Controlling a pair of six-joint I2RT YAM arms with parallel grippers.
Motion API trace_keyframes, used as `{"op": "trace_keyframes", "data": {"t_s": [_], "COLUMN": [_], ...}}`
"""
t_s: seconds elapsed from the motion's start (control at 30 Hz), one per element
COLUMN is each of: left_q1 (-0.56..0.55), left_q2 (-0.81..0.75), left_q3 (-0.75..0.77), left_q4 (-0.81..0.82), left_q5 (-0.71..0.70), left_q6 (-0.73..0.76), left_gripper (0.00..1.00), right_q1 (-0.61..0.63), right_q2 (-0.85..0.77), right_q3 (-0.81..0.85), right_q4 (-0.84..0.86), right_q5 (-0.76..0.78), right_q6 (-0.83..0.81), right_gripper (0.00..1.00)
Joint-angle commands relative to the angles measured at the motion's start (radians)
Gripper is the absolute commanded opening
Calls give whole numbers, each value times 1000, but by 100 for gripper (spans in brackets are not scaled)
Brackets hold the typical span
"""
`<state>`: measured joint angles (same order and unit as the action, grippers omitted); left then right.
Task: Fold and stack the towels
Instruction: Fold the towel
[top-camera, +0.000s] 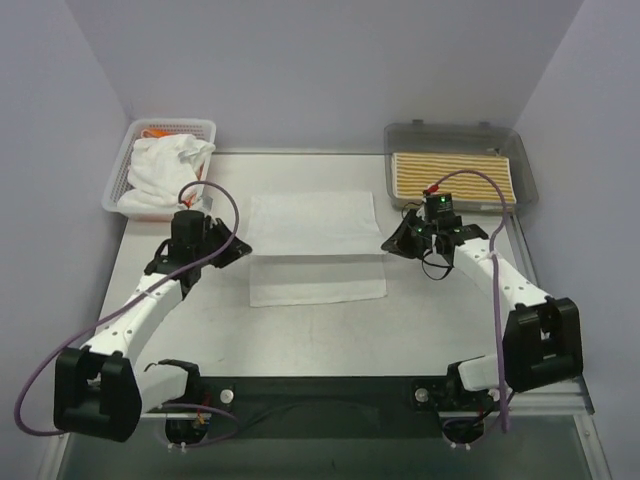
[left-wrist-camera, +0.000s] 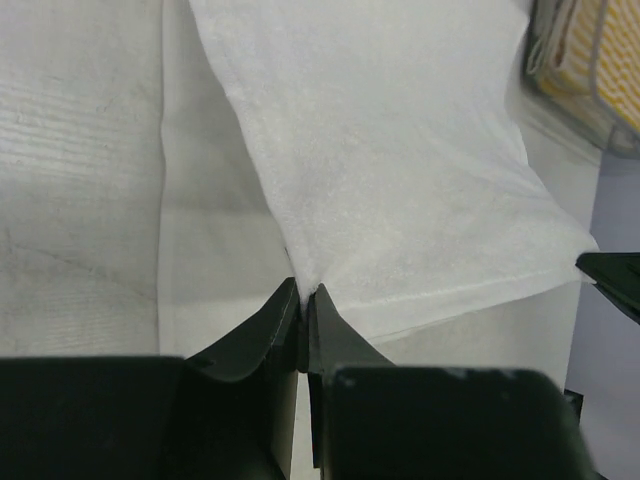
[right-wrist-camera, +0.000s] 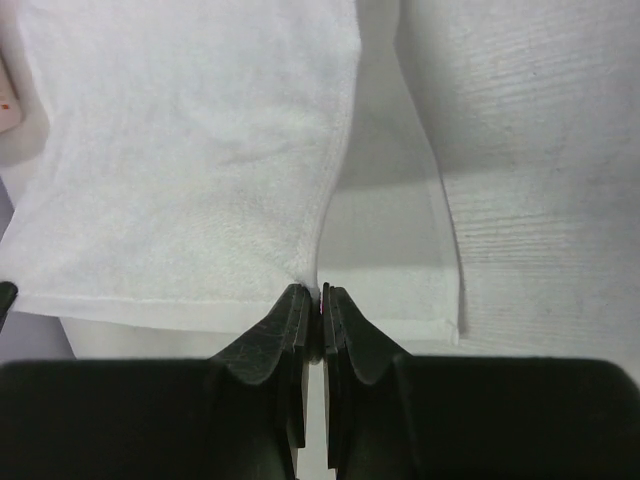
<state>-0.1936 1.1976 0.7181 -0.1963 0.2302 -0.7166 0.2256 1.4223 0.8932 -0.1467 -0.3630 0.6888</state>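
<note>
Grey desk (top-camera: 330, 330): left fingers (left-wrist-camera: 260, 335) and right fingers (right-wrist-camera: 275, 330) each pinch a white towel (top-camera: 315, 225) corner mid-fold; striped towel (top-camera: 450, 178) lies folded in the far-right tray (top-camera: 400, 135), crumpled towels (top-camera: 165, 165) wait in the far-left basket (top-camera: 125, 165)

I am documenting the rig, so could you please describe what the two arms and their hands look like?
Both arms have white links with bulky black joint housings. A purple cable loops along the left arm, and a second purple cable along the right arm. The left hand and right hand are black, with two tapered fingers each. A green light glows on the right wrist.
</note>
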Motion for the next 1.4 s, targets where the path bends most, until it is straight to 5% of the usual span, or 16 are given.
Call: {"op": "trace_keyframes", "data": {"t_s": [0.0, 0.5, 0.67, 1.1, 1.17, 1.3, 1.37], "left_q1": [0, -24, -27, -36, -36, -36, -36], "left_q2": [-108, -198, -77, -110, -127, -176, -229], "left_q3": [40, -319, -332, -361, -356, -333, -321], "left_q4": [-87, 7, 63, 11, -8, -78, -112], "left_q5": [-23, -60, -34, -57, -60, -84, -97], "left_q6": [2, -55, -55, -38, -37, -27, -17], "left_gripper": [0, 0, 0, 1, 7, 32, 46], "right_q1": [1, 24, 24, 24, 24, 29, 35], "right_q2": [-89, -68, 35, 75, 55, -5, -29], "right_q3": [33, -229, -252, -244, -237, -224, -209], "right_q4": [-103, -28, 24, -7, -36, -91, -115], "right_q5": [30, 27, 36, 38, 47, 64, 68], "right_q6": [-23, -14, -12, -12, -18, -49, -60], "right_gripper": [0, 0, 0, 3, 9, 38, 45]}}
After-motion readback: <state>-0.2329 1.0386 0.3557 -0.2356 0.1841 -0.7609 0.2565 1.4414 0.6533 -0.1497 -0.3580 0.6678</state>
